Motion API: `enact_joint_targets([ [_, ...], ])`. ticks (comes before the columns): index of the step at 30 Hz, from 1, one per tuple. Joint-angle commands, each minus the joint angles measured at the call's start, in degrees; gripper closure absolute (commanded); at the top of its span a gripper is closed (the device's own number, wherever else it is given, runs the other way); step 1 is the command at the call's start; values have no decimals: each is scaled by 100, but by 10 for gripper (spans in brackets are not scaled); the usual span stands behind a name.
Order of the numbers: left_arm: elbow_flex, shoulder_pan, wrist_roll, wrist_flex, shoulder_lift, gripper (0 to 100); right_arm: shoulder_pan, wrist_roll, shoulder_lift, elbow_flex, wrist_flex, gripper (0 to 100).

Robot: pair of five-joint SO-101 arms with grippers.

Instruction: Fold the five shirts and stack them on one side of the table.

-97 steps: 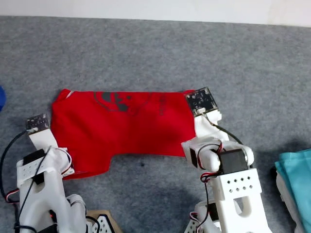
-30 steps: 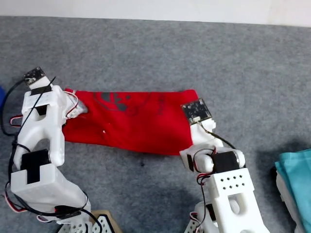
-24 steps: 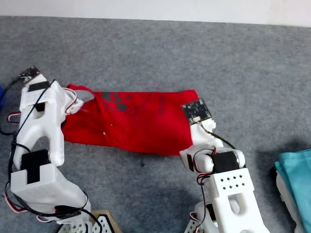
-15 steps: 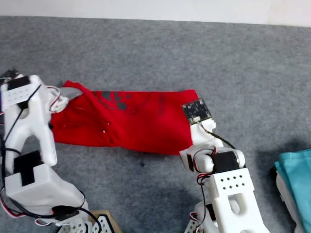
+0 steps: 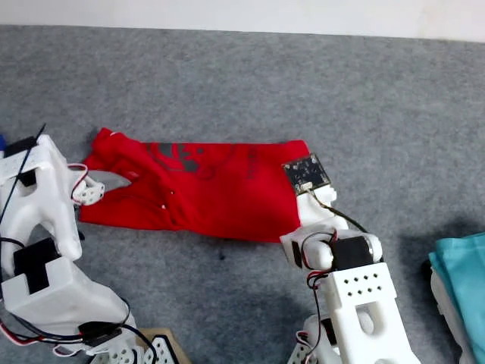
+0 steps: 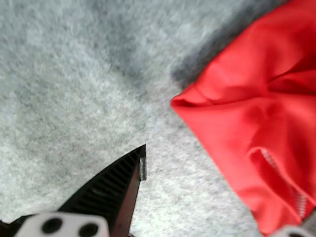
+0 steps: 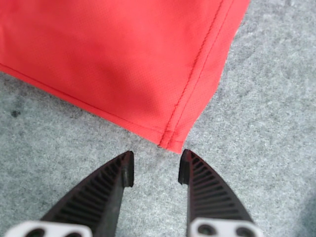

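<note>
A red shirt (image 5: 204,189), folded into a long band, lies across the middle of the grey mat. My left gripper (image 5: 97,186) hovers at its left end, open with nothing between the fingers. In the left wrist view the left gripper (image 6: 217,190) is over bare mat, with the shirt's rumpled sleeve end (image 6: 247,118) beside it. My right arm (image 5: 333,250) stands at the band's right end. In the right wrist view the right gripper (image 7: 156,160) is open, with the hemmed corner of the shirt (image 7: 168,140) just ahead of its tips.
A teal shirt (image 5: 461,288) lies at the right edge of the table. A bit of something blue (image 5: 2,141) shows at the left edge, and a tan piece (image 5: 155,337) sits by the left arm's base. Bare mat stretches beyond the shirt.
The left arm carried the shirt's near left part over to the far side, folding it narrower, then let go and drew back to the left. The right arm backed slightly off the corner.
</note>
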Motion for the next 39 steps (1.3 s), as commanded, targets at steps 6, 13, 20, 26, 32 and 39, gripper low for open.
enact_joint_targets([
  [6,462,-207,-360,-352,-48,482,57,79,-84,-75,-75,843],
  [13,48,-418,-360,-18,-796,482,40,35,-84,-84,-92,843],
  [20,-347,-242,-343,501,-2756,482,31,35,-84,-84,-207,843],
  [26,-22,382,-325,220,-2246,482,31,35,-84,-92,-259,843],
  [32,-48,505,-325,-167,-1218,482,31,35,-84,-75,-303,843],
  [39,-40,611,-316,-651,-690,482,31,35,-48,-57,-716,843],
])
